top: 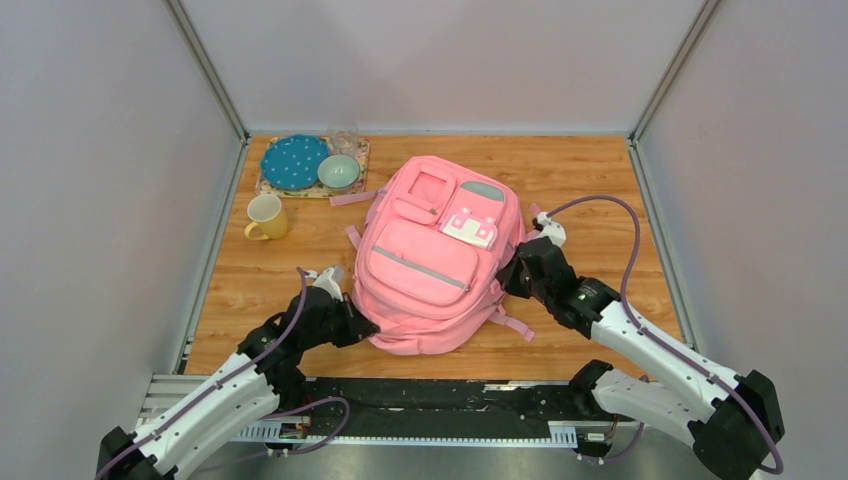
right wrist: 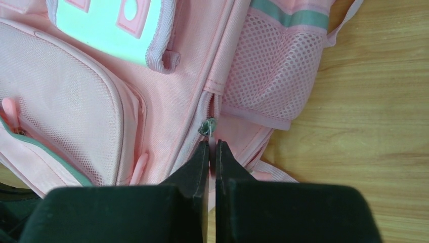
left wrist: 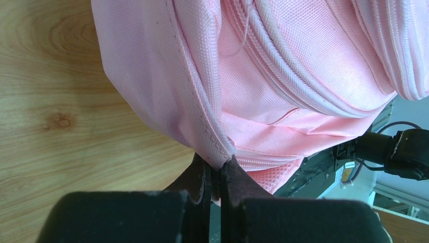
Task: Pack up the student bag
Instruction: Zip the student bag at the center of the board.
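The pink student bag [top: 435,255] lies flat in the middle of the wooden table, pockets up, with its white-and-pink patch [top: 472,227] on top. My left gripper [top: 362,327] is at the bag's near left corner. In the left wrist view it [left wrist: 216,169] is shut on a fold of the bag's seam [left wrist: 215,144]. My right gripper [top: 512,277] is at the bag's right side. In the right wrist view it [right wrist: 212,147] is shut on the pink zip pull below a metal slider [right wrist: 207,125], beside the mesh side pocket [right wrist: 270,76].
A yellow mug [top: 266,217] stands left of the bag. A mat [top: 268,184] at the back left holds a blue dotted plate [top: 294,162] and a pale green bowl [top: 339,172]. Metal posts and grey walls close in both sides.
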`<act>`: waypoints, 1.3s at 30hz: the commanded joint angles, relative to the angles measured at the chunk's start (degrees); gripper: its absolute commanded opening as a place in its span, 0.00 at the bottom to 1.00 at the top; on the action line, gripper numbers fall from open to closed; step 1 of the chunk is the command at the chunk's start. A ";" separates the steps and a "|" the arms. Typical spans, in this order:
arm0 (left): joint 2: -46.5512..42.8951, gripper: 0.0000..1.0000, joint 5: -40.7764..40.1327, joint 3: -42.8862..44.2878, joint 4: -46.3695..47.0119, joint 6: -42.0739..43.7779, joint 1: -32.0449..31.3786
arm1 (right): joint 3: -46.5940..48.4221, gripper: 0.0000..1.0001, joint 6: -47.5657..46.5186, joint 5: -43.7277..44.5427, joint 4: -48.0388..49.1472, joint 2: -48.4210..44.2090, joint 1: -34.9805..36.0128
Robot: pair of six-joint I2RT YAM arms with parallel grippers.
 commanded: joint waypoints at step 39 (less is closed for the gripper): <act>26.42 0.83 1.09 16.77 4.51 17.29 -20.03 | 0.23 0.78 0.20 1.28 -23.92 -21.69 -12.13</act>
